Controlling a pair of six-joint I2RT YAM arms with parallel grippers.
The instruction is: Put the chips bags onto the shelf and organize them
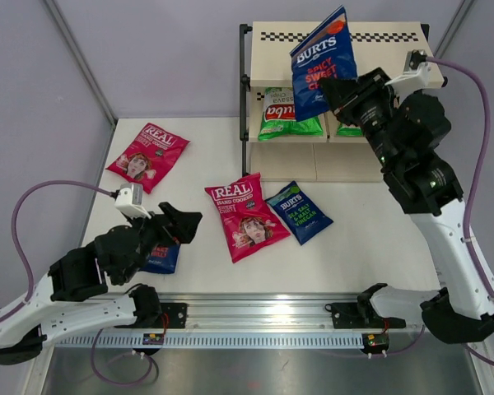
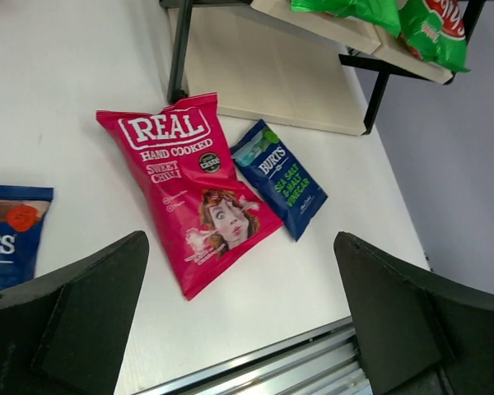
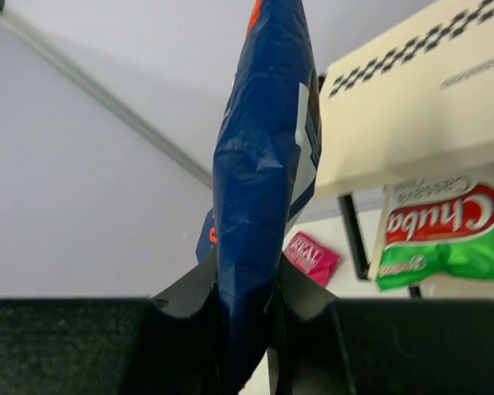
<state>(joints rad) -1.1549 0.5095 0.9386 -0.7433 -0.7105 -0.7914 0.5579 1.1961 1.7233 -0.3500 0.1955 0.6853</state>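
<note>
Mostly hidden under left gripper [image 1: 181, 225]: near-left BURTS bag [image 1: 165, 258], also cut by left edge in left wrist view. Behind right arm [image 1: 412, 156]: right Chuba bag [image 1: 348, 131], only green sliver showing. Right wrist view: held BURTS bag [image 3: 263, 189] top cut off, lower end buried between right gripper [image 3: 245, 296] fingers.

I'm looking into a robotics lab cell here, no shop floor. There's a bare white table [image 1: 370, 247], plain pale wall panels [image 1: 148, 58] and a metal strut [image 1: 80, 58] up the corner. An aluminium rail [image 1: 255, 313] carries my left arm [image 1: 90, 276] and right arm [image 1: 420, 177], purple cables [image 1: 14, 230] loop free, and a checker strip [image 1: 379, 37] marks the shelf [image 1: 267, 70].
</note>
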